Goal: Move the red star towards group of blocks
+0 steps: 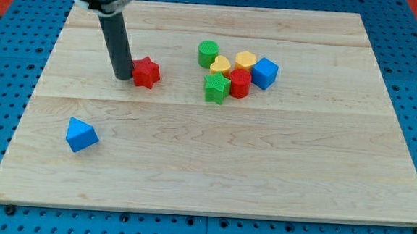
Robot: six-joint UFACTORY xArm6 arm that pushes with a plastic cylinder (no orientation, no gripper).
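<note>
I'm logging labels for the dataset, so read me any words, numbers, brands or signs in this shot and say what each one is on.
None: no readable text shows anywhere.
The board is bare wood.
The blocks, such as the red star and the blue cube, carry no markings.
My tip, just left of the star, is plain dark.

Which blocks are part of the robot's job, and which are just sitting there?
In the job: red star; my tip just to its left; the group: green cylinder, yellow heart, yellow hexagon, blue cube, red cylinder, green star.
Lying about: blue triangle.
</note>
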